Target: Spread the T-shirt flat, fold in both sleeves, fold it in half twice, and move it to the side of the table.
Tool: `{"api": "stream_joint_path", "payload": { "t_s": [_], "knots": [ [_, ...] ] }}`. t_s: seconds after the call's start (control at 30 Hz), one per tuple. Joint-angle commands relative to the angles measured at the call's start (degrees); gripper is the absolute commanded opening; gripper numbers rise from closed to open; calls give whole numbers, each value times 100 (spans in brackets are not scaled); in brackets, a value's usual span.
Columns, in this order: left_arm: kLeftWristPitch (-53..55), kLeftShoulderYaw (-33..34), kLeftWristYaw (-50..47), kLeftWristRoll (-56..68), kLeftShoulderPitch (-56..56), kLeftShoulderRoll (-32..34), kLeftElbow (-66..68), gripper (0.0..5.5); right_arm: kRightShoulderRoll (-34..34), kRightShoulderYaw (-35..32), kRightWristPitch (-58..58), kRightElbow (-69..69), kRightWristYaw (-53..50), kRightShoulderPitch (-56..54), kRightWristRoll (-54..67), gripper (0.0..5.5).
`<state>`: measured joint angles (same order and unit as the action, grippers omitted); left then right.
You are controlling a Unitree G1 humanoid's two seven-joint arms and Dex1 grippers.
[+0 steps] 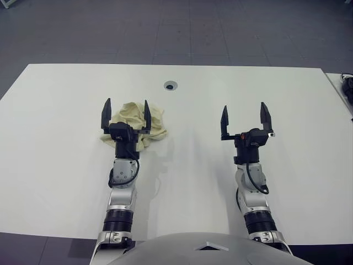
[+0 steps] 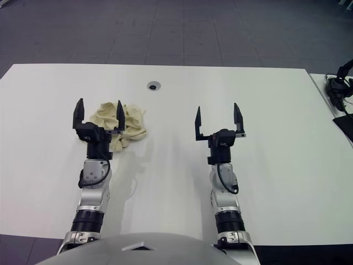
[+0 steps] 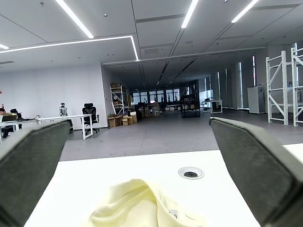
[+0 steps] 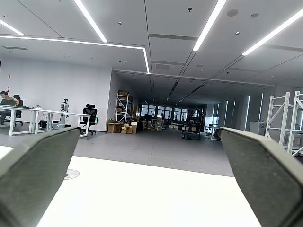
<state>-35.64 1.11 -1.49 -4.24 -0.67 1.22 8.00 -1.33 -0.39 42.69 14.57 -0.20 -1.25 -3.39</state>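
While the T-shirt (image 1: 157, 125) lies crumpled in a pale yellow heap on the left half of the white table (image 1: 55, 110), the left gripper (image 1: 127, 105) sits at the heap's near edge with its two dark fingers (image 3: 33, 161) spread wide and pointing away from the robot. From the head views the fingers frame the cloth on either side. In the left wrist view the bunched fabric (image 3: 137, 203) rises low between them. Whether either finger touches the shirt cannot be told, and nothing is pinched.

Beyond the heap and slightly to its right, a small round cable port (image 1: 171, 85) is set into the tabletop, apart from the cloth; the left wrist view shows it (image 3: 191, 173) just past the fabric.

Farther right, the right gripper (image 1: 244, 107) rests over bare tabletop, well apart from the shirt, its fingers (image 4: 33, 175) likewise spread and holding nothing. The same cable port (image 4: 71, 174) shows in the right wrist view.

At the far right, on a neighbouring surface beside the table, lie some dark cables or gear (image 2: 336, 88), too small to identify.
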Motion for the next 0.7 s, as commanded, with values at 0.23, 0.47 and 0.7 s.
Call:
{"api": "stream_joint_path", "payload": {
  "t_s": [0.23,0.47,0.7],
  "knots": [
    [63,2,11,25,31,22,-61,540,-14,16,-64,-31,23,48,4,539],
    [56,-669,440,1444,412,-230,-2363,540,-9,0,-87,-81,-7,93,-6,539],
    [1377,-1691,57,1852,-1548,-602,-5885,540,-83,-158,-131,-194,-81,275,19,539]
  ]
}}
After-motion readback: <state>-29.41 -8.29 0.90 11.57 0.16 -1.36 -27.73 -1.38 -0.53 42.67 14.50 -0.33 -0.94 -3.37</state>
